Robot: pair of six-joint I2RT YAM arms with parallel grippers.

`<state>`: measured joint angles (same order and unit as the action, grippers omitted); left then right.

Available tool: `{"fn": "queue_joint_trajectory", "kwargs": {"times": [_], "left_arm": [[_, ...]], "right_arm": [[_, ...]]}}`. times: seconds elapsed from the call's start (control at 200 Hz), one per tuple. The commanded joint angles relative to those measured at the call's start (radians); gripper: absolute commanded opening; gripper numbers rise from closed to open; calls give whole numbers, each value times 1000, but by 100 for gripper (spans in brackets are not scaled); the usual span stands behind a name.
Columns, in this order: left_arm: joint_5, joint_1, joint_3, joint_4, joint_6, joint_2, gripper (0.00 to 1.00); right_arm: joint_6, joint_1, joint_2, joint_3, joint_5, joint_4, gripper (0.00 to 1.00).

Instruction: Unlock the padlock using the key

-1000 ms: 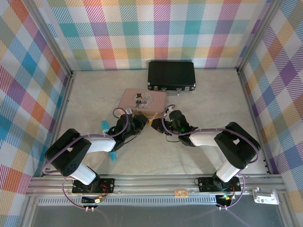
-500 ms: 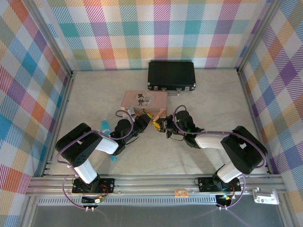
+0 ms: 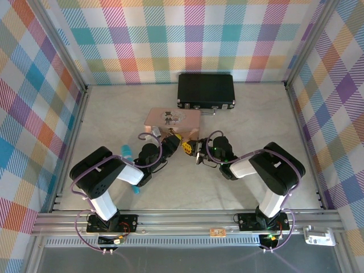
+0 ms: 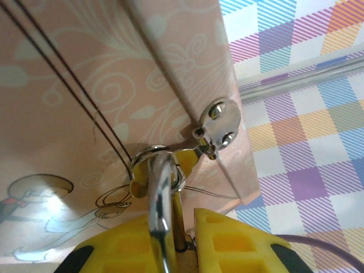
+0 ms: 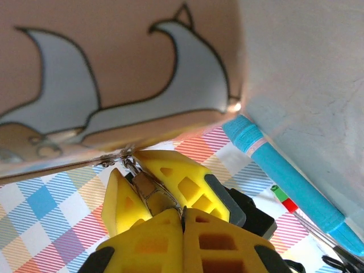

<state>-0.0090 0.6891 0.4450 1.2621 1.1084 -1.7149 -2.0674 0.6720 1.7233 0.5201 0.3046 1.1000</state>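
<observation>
The key is too small to make out. The padlock (image 4: 159, 193) is hooked at the clasp (image 4: 219, 120) of the pink tin (image 3: 172, 118). Its gold body is mostly hidden between yellow fingers. The left gripper (image 3: 174, 140) squeezes the padlock. The right gripper (image 3: 189, 147) sits just beside it with its fingers pressed together. I cannot tell if they pinch anything. A teal pen (image 5: 284, 182) lies near. A black case (image 3: 206, 90) sits behind the tin.
</observation>
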Motion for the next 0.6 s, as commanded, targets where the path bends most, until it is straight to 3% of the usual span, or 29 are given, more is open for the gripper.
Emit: {"fn": "queue_joint_trajectory", "kwargs": {"times": [0.0, 0.185, 0.42, 0.595], "left_arm": [[182, 96, 39, 88, -5, -18, 0], [127, 96, 50, 75, 28, -41, 0], [106, 89, 70, 55, 85, -94, 0], [98, 89, 85, -87, 63, -64, 0]], "right_arm": [[10, -12, -22, 14, 26, 5, 4], [339, -32, -120, 12, -42, -249, 11], [703, -36, -266, 38, -103, -627, 34], [960, -35, -492, 51, -260, -999, 50]]}}
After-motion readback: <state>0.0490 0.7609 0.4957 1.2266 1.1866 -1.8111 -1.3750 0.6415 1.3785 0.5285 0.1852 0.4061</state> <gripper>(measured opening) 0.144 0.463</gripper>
